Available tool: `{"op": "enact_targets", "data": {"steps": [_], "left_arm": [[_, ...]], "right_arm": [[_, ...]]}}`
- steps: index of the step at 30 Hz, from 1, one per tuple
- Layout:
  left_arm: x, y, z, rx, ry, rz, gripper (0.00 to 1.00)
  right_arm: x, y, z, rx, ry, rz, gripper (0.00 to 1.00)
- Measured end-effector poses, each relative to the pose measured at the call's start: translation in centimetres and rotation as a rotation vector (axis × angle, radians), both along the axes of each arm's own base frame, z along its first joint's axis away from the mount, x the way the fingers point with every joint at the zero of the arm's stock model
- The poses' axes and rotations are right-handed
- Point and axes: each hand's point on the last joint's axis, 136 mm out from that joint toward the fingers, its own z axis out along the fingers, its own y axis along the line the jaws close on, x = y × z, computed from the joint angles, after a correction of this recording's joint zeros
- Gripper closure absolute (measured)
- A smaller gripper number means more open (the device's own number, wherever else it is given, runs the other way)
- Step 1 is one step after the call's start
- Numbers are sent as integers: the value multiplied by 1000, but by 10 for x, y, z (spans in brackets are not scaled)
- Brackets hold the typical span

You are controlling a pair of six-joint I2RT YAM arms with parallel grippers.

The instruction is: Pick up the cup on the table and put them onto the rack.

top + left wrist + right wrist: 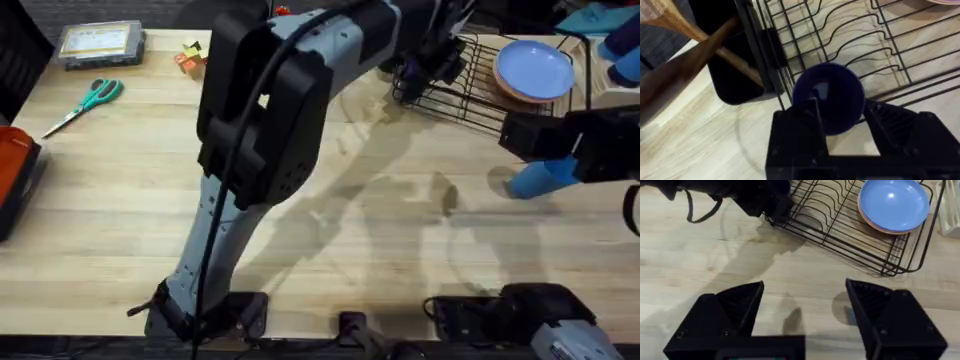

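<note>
The dark navy cup (832, 95) sits between the fingers of my left gripper (845, 125), which is shut on it and holds it over the near edge of the black wire rack (850, 30). From above, the left gripper (428, 66) is at the rack's (470, 95) left end. The light blue cup (540, 178) rests on the table just in front of the rack's right part. My right gripper (522, 138) hovers right above it, open, with nothing between its fingers (742, 302). A sliver of that cup (850, 316) shows by the right finger.
A blue plate lies flat on a pinkish one in the rack's right end. A black holder (730, 65) with wooden utensils (685, 60) stands beside the rack's left end. Scissors (85, 100), a clear box (100, 42) and small blocks (190, 58) lie far left.
</note>
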Motion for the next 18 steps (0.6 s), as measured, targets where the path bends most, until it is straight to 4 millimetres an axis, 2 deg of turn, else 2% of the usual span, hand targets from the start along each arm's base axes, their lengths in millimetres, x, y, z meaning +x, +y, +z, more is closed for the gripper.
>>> {"op": "enact_targets", "data": {"steps": [18], "left_arm": [[-2,2,-3,11,12,0,394]], "right_arm": [[0,0,0,0,0,0,8]]}}
